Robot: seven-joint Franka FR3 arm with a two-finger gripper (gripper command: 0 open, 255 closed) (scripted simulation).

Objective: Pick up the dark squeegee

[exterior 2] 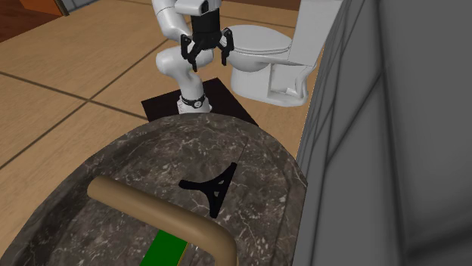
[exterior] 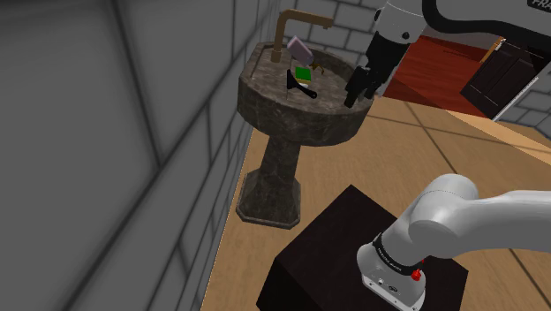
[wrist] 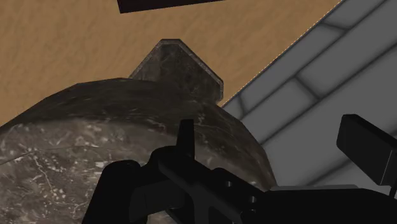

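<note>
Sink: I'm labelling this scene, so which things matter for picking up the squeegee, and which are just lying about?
Job: squeegee, open tool, sink it lies in.
Lying about: green block, purple object, tap, toilet.

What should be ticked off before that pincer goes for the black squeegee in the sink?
1. Pincer open: ok, its fingers stand apart.
2. Pincer empty: ok, nothing sits between the fingers.
3. Squeegee free to take: ok, it lies flat in the sink, uncovered.
4. Pincer above the squeegee: not ok, it hangs off to the side, by the sink's rim.
5. Room beside the green object and tap: cannot tell.
</note>
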